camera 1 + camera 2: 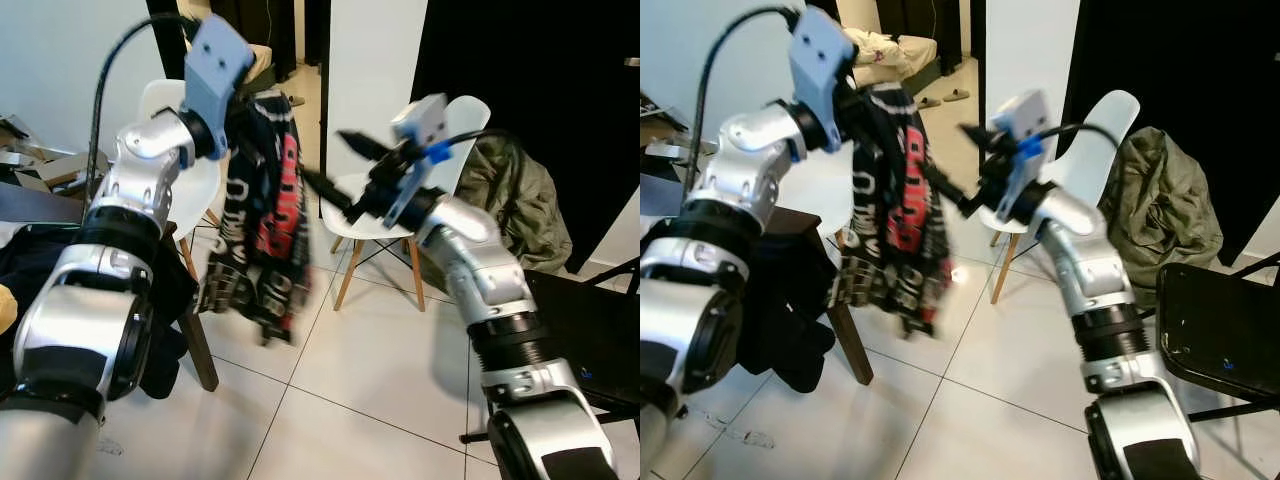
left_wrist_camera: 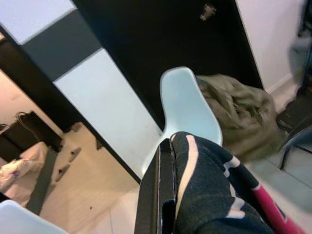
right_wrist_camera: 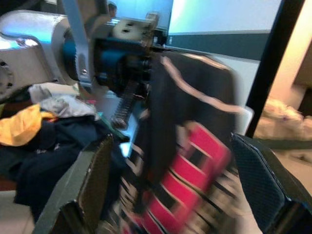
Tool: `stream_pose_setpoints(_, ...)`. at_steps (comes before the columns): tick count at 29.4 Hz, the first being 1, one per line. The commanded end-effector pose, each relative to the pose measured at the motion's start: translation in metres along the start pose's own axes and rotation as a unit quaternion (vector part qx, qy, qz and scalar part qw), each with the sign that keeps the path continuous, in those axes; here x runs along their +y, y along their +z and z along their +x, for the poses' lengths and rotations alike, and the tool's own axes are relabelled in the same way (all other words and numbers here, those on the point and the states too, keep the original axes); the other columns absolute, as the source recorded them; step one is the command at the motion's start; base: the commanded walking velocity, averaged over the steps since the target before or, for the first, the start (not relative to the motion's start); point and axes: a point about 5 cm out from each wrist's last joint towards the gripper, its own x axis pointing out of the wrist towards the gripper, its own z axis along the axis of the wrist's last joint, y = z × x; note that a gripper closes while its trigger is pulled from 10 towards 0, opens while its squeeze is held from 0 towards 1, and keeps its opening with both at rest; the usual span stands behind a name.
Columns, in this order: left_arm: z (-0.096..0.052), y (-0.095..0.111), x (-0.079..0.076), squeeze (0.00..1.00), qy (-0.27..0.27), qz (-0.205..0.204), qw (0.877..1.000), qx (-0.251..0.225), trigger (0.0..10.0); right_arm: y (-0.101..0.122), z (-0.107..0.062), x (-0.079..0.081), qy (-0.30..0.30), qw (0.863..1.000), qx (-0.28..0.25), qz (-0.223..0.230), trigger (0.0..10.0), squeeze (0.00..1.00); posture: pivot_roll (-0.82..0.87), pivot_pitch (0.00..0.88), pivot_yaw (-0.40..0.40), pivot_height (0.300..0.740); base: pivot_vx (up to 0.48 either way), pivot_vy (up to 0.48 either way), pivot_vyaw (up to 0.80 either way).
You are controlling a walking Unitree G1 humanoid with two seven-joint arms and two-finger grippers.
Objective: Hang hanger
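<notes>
Holding limp black-red printed garment [image 1: 262, 215] – left tool [image 2: 163, 195] clamped | right tool [image 1: 335, 165] – fingers apart

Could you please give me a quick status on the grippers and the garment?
Left gripper shut on black-and-red garment, held aloft. Right gripper open, beside garment. White chair behind; hanger not discernible.

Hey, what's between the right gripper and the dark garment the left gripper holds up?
Nothing: in the left eye view the right gripper, jaws open, faces the black-and-red garment held by the left gripper across bare air.
</notes>
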Motion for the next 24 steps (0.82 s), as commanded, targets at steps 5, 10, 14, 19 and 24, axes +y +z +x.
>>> stream_pose_setpoints(5, 0.003, 0.01, -0.004, 0.0, -0.016, 0.025, 0.999, -0.018, 10.0, -0.002, 0.014, -0.001, -0.027, 0.999, 0.027, 0.001, 10.0, 0.0, 0.0, 0.0, 0.026, 0.74, 0.0, 0.0, 0.0)
stream_pose_setpoints(10, 0.003, 0.014, -0.003, 0.0, -0.016, 0.027, 0.999, -0.026, 10.0, -0.006, 0.014, -0.004, -0.046, 0.997, 0.055, -0.014, 10.0, 0.0, 0.0, 0.0, 0.023, 0.74, 0.0, 0.0, 0.0)
stream_pose_setpoints(14, 0.004, 0.02, -0.004, 0.0, -0.019, 0.031, 0.999, -0.037, 10.0, -0.014, 0.009, -0.009, -0.076, 0.992, 0.092, -0.035, 4.9, 0.0, 0.0, 0.0, 0.025, 0.74, 0.0, 0.0, 0.0)
stream_pose_setpoints(19, 0.005, 0.026, -0.004, 0.0, -0.022, 0.036, 0.998, -0.048, 10.0, -0.019, 0.003, -0.014, -0.101, 0.987, 0.117, -0.048, 7.4, 0.0, 0.0, 0.0, 0.029, 0.74, 0.0, 0.0, 0.0)
stream_pose_setpoints(24, 0.006, 0.032, -0.002, 0.0, -0.021, 0.042, 0.997, -0.055, 10.0, -0.025, -0.002, -0.015, -0.109, 0.982, 0.14, -0.064, 10.0, 0.0, -0.01, 0.0, 0.031, 0.74, 0.0, 0.0, 0.0)
